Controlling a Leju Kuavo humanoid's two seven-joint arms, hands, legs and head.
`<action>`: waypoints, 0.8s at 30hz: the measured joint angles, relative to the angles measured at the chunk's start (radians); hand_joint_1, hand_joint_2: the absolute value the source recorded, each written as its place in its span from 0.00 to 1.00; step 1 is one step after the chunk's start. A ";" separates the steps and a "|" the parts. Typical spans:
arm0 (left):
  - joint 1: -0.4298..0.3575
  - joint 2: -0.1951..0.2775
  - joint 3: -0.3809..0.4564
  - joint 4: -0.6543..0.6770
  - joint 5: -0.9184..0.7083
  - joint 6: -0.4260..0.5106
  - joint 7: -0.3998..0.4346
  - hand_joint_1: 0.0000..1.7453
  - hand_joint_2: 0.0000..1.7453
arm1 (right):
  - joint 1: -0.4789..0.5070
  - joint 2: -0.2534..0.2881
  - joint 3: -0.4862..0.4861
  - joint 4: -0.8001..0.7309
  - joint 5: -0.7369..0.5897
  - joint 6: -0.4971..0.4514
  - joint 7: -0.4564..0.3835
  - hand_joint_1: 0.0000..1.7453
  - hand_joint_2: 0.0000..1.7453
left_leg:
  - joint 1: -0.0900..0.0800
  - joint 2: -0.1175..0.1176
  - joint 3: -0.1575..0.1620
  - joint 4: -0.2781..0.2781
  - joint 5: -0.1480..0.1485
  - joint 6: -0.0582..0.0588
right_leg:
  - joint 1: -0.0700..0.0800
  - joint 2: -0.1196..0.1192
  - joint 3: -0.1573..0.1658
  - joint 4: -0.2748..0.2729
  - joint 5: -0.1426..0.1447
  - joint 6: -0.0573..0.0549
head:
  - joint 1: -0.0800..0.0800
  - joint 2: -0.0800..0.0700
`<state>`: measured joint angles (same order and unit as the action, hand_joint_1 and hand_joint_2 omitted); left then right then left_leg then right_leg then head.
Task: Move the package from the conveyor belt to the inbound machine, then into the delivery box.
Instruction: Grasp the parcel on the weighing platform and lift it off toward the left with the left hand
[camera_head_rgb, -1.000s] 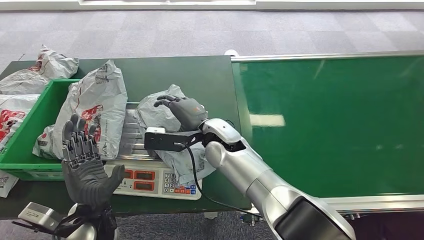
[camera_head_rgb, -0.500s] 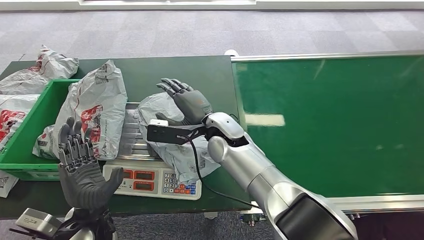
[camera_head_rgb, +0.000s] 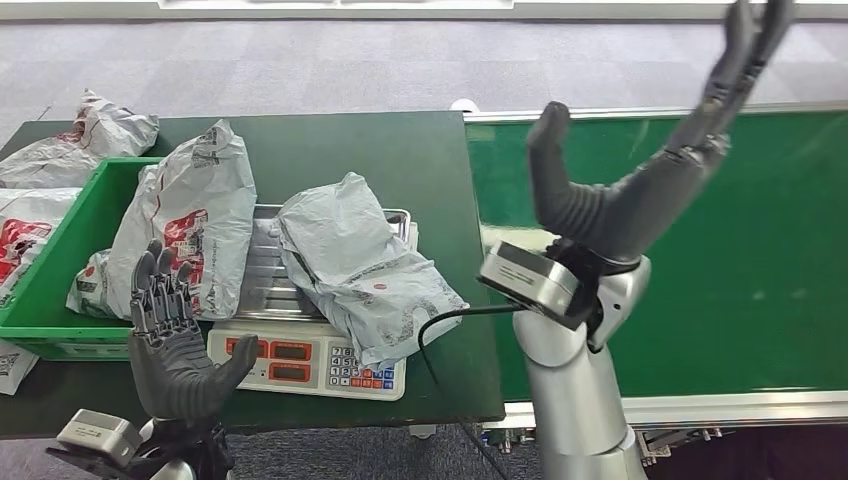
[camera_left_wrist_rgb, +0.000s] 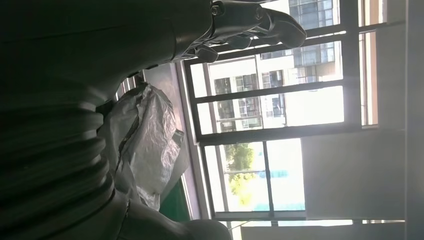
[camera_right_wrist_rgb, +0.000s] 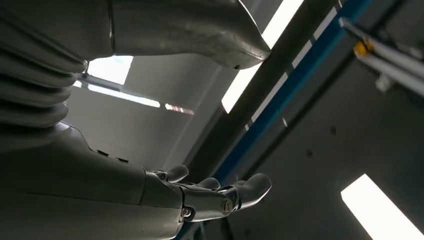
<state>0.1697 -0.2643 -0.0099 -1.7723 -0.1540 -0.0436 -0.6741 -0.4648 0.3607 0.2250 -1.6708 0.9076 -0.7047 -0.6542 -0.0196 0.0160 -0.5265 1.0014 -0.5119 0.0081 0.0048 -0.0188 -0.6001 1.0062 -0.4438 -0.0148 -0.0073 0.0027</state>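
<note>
Grey package (camera_head_rgb: 365, 265) laid on inbound machine (camera_head_rgb: 318, 360), weighing stage.
Right hand (camera_head_rgb: 640, 170) is raised, fingers spread, nothing held; left hand (camera_head_rgb: 170, 340) is held open beside delivery box (camera_head_rgb: 60, 250).

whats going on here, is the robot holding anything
Neither hand holds anything. A grey package lies on the scale, partly hanging over its right edge. The right hand is raised above the green belt, fingers spread. The left hand is open, palm up, near the green box, where another package leans over the rim. The scale step looks done; the box step is not.
</note>
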 joint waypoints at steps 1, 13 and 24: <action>-0.006 0.000 0.000 0.010 -0.013 0.004 0.000 0.00 1.00 | 0.024 0.000 -0.013 -0.070 -0.009 0.001 -0.016 0.00 1.00 | 0.000 0.000 0.000 0.000 0.000 0.000 | 0.000 0.000 0.000 0.000 0.000 0.000 | 0.000 0.000; -0.167 0.069 -0.057 0.302 -0.452 0.020 0.167 0.00 1.00 | 0.110 -0.012 -0.038 -0.424 -0.064 0.005 -0.041 0.00 1.00 | 0.001 0.004 0.003 0.000 0.000 -0.001 | 0.000 0.005 0.002 0.000 0.000 0.000 | 0.000 0.000; -0.277 0.109 -0.176 0.606 -0.675 0.110 0.251 0.00 1.00 | 0.112 -0.014 -0.037 -0.425 -0.071 0.007 -0.044 0.00 1.00 | 0.001 0.005 0.003 0.000 0.001 -0.001 | 0.000 0.005 0.002 0.001 0.001 -0.001 | 0.000 0.000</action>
<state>-0.1075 -0.1551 -0.1858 -1.1663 -0.8289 0.0661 -0.4227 -0.3529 0.3471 0.1877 -2.0962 0.8363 -0.6981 -0.6985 -0.0183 0.0212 -0.5234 1.0013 -0.5112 0.0069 0.0046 -0.0134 -0.5986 1.0068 -0.4428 -0.0159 -0.0073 0.0027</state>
